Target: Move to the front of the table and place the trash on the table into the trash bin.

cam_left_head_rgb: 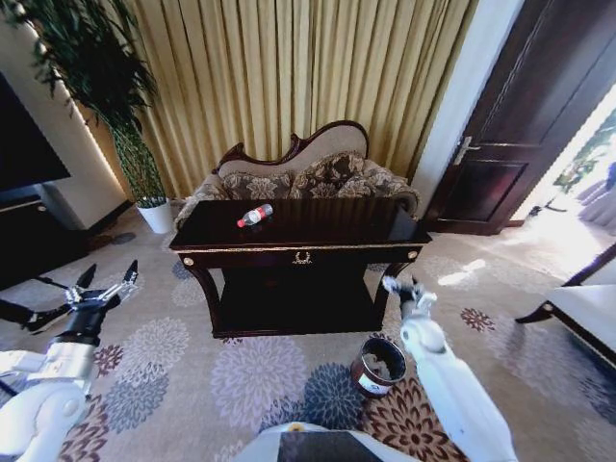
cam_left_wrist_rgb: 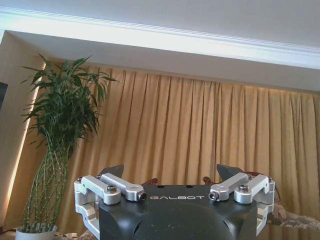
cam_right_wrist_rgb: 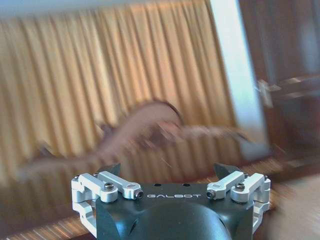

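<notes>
Head view, left side: left gripper raised at low left, fingers spread wide, nothing held, well off the left end of the dark glossy table. Potted bamboo plant in a white pot beyond that gripper, against the gold curtain. Table straight ahead, gold emblem at front centre, lower shelf in shadow. Clear plastic bottle with red cap and red-white label lying on its side on the tabletop, left of centre, well ahead and right of the left gripper, well apart from both grippers. Patterned sofa behind the table. Right gripper up near the table's front right leg, just past the corner, empty; fingers small here. Trash bin, round and dark brown with pale label, on the floral carpet just below and slightly left of the right gripper, something pale inside, too small to tell what. Dark wooden door far right.

Left wrist view: left gripper wide open, empty, curtain and plant beyond.

Right wrist view: right gripper wide open, empty, background blurred, curtain and sofa back just recognisable.
</notes>
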Motion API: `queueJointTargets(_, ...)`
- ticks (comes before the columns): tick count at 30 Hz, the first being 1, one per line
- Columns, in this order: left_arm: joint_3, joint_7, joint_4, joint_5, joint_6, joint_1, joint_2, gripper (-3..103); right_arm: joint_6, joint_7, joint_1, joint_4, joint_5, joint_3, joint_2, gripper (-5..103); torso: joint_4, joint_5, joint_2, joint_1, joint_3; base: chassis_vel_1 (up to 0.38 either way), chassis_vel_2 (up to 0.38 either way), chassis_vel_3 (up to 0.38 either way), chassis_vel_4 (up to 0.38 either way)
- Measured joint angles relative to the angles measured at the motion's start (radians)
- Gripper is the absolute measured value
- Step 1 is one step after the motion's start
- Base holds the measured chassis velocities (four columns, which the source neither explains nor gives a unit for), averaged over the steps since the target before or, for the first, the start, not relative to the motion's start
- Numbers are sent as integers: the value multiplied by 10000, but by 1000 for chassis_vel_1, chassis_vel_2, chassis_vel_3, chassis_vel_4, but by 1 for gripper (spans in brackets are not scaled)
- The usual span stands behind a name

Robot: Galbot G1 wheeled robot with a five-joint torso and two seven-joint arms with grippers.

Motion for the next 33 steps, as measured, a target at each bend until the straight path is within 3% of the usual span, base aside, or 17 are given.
queueJointTargets(5,-14,-87,-137,-27,108,-37,-9,100,-216,81,-95,1275,201,-478,-74,100,0,3,0,0,0,0,0,0,0)
queueJointTargets(10,-26,-117,-134,-29,114,-68,46,100,-542,-628,-353,1751,18,-779,-279,100,-1,5,0,0,0,0,0,0,0)
queueJointTargets(13,21,-122,-125,-21,135,-140,94,100,-1474,-1104,-310,2223,220,-811,-649,100,-2,4,0,0,0,0,0,0,0)
queueJointTargets(16,64,-122,-135,15,147,-190,120,100,-1716,-1127,-89,2350,453,-860,-793,100,1,3,0,-1,0,0,0,0,0)
queueJointTargets(33,61,-133,-222,62,200,-165,192,100,-1749,-1080,-31,2277,405,-1036,-585,100,0,3,3,-4,-2,-52,54,53,-49)
